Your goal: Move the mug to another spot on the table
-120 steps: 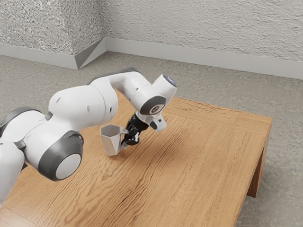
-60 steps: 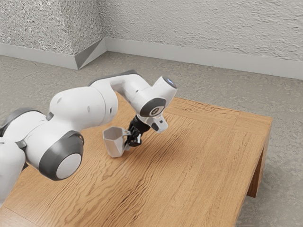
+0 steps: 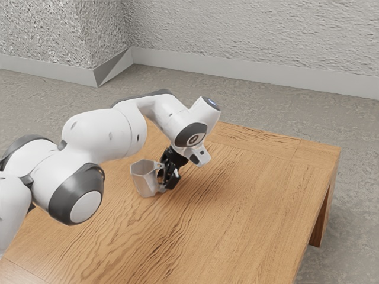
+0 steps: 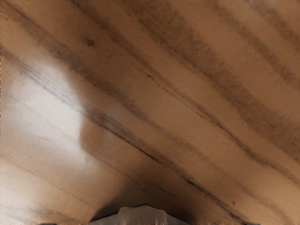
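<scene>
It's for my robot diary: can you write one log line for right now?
gripper: open around mug handle | mug: opening up, close to table | touching table: cannot tell

My arm [image 3: 106, 139] comes in from approx 8 o'clock, elbow bent. Wrist [image 3: 192, 137] tips down toward 7 (hand angled, not vertical). Gripper [image 3: 166, 176] fingers are spread either side of the mug [image 3: 144, 178] handle.
</scene>
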